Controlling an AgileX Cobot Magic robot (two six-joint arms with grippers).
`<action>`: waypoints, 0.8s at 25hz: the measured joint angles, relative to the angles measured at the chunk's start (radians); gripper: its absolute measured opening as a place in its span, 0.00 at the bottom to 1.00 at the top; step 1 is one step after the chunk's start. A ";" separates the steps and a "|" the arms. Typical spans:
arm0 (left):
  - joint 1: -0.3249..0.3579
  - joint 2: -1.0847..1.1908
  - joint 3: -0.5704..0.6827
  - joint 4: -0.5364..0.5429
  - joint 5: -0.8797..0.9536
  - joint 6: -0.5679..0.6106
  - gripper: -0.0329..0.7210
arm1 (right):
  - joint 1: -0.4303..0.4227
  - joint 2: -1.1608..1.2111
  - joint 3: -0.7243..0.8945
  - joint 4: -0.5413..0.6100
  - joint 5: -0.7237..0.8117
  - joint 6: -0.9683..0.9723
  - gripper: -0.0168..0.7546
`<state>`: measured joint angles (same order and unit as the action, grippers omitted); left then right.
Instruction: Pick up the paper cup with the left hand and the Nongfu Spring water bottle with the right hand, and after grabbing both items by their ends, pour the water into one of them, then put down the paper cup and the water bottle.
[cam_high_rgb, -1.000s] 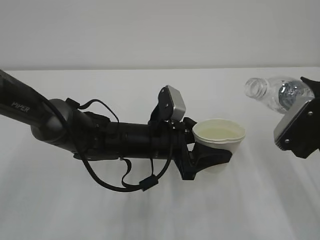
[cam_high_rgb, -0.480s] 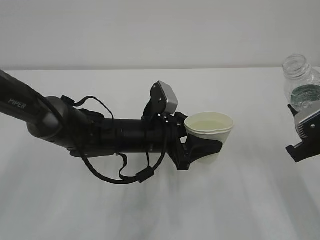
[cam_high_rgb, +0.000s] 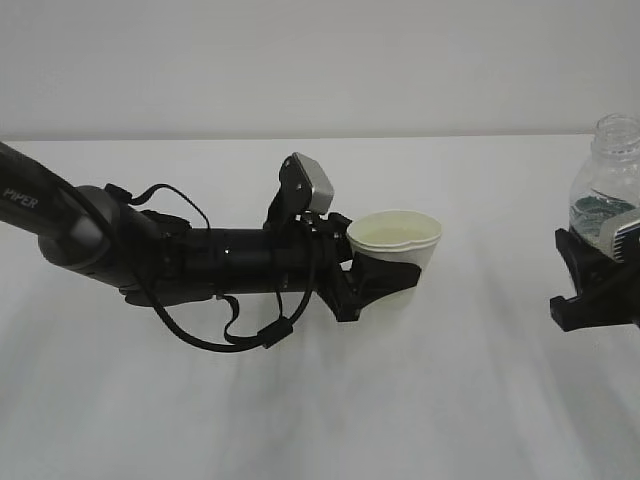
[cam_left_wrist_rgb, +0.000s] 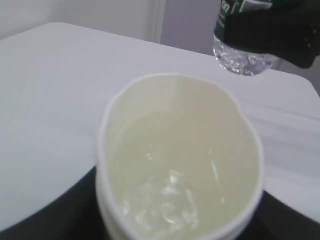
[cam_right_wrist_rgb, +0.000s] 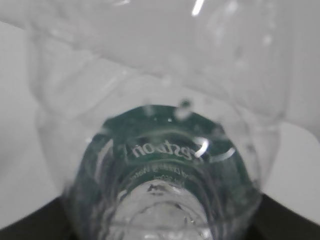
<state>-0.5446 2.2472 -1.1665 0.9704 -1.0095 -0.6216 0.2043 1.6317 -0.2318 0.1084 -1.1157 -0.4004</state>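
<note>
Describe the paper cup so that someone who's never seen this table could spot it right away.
On the white table, a long black robot arm lettered PIPER reaches in from the left, and its black two-finger gripper clamps a small white tapered paper cup near the middle. The cup stands upright with clear water inside. The clear ribbed plastic bottle with a green label, held at the right edge, is taller and transparent.

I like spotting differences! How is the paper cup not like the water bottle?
The paper cup is white and you cannot see through it; the water bottle is clear with a dark green label. The cup is short with a wide mouth; the bottle is taller with a narrow neck. The cup holds water. Both stand upright with open tops, each gripped by a black robot gripper.
</note>
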 joint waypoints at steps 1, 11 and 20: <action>0.003 0.000 0.000 0.000 0.000 0.000 0.62 | 0.000 0.021 -0.002 -0.002 0.000 0.023 0.54; 0.074 0.000 0.000 0.000 0.000 0.000 0.61 | 0.000 0.225 -0.153 -0.085 0.000 0.115 0.54; 0.108 0.000 0.000 0.002 0.000 0.000 0.61 | 0.000 0.374 -0.294 -0.137 0.000 0.216 0.54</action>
<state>-0.4367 2.2472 -1.1665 0.9722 -1.0095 -0.6216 0.2043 2.0057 -0.5256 -0.0284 -1.1157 -0.1848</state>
